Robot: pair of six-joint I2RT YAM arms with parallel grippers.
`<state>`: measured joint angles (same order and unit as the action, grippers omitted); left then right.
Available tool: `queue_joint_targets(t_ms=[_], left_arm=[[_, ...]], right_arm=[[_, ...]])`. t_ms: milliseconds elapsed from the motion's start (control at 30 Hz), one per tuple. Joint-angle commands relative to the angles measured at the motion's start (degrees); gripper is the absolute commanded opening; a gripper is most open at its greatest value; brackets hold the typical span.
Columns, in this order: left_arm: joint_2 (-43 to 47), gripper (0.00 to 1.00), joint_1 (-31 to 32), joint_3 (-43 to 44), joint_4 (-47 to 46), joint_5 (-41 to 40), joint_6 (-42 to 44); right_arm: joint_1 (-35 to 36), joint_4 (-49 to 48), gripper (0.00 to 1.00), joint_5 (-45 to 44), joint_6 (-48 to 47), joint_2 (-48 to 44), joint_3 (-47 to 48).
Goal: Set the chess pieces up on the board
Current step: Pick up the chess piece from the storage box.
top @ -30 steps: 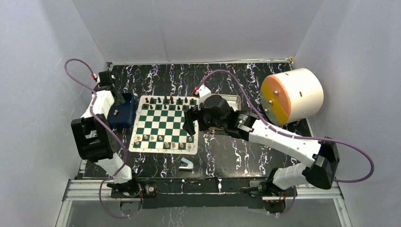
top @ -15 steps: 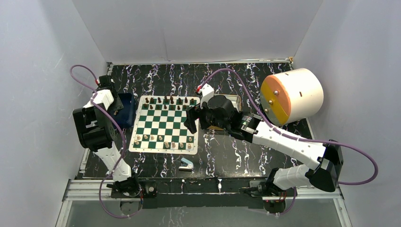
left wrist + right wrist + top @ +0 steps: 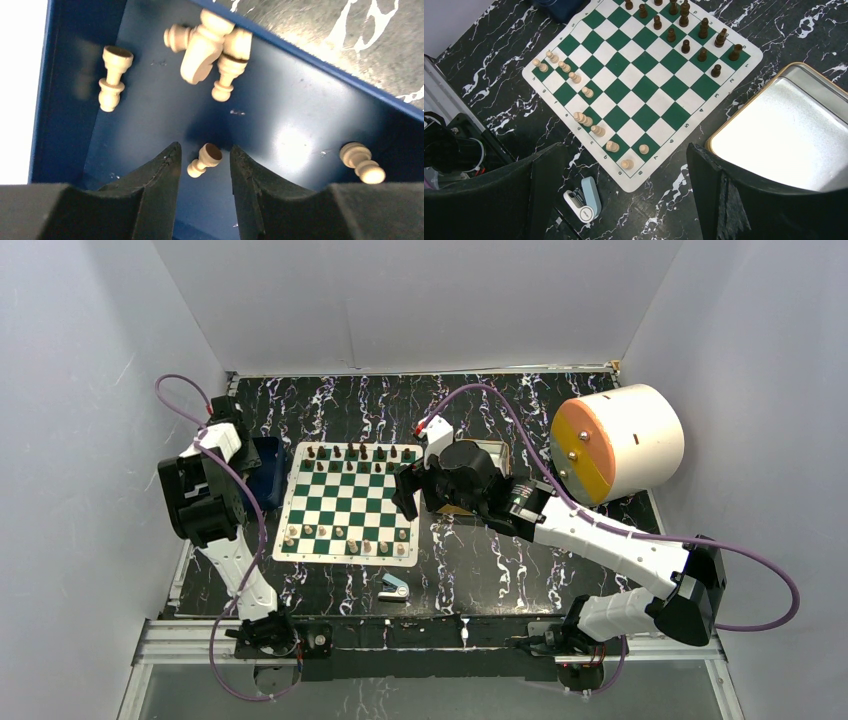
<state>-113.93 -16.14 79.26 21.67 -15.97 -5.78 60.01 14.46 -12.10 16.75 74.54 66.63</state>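
Observation:
The board [image 3: 345, 557] lies flat at mid-table. Dark chess pieces [image 3: 355, 453] stand on its far rows and pale ones [image 3: 345, 538] on its near rows. Left of it is a dark blue tray [image 3: 266, 472], and my left gripper [image 3: 204, 146] reaches down into it. Several pale pieces lie on the tray floor [image 3: 150, 120]. One small pale pawn [image 3: 205, 159] lies between my left fingers, which stand narrowly open with a gap on each side. My right gripper [image 3: 625, 150] hangs wide open above the board's right edge, holding nothing.
A silver tin [image 3: 784, 130] sits right of the board, partly under my right wrist. A blue-and-white stapler [image 3: 394, 587] lies in front of the board. A big white cylinder with an orange face [image 3: 620, 440] stands at the far right. Walls close in on three sides.
My left arm has lowered into the blue tray, and its jaws have narrowed around the small pawn. The right arm has drifted slightly, with its jaws still wide.

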Motion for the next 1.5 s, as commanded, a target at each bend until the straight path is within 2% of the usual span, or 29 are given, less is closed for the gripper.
queue_joint_targets(t_ms=[0,67,233,667,1000,1267,1467], left_arm=[[-0.5,0.37,-0.2,2.8,2.2,3.7,0.7],[-0.5,0.32,-0.2,3.0,2.8,4.3,0.2],[-0.9,0.29,-0.1,4.8,7.1,3.0,-1.4],[-0.3,0.39,-0.2,5.1,12.1,-0.4,0.3],[-3.8,0.28,-0.2,8.5,12.3,0.4,1.4],[-6.1,0.27,-0.2,10.8,13.4,0.2,1.9],[-5.2,0.16,-0.2,11.3,14.2,1.1,1.6]], right_arm=[[-0.4,-3.1,0.99,-1.5,-1.0,-0.8,1.5],[-0.4,-3.4,0.99,-1.5,-1.0,-0.7,1.4],[-0.3,-3.5,0.99,-0.8,-0.9,0.0,1.8],[-0.4,-4.4,0.99,-0.3,-0.3,-1.0,1.1],[-0.5,-4.2,0.99,-1.5,-0.5,-2.7,0.9],[-0.4,-4.0,0.99,-1.4,0.1,-3.6,0.2],[-0.4,-4.3,0.99,-1.5,0.5,-4.1,-0.5]])
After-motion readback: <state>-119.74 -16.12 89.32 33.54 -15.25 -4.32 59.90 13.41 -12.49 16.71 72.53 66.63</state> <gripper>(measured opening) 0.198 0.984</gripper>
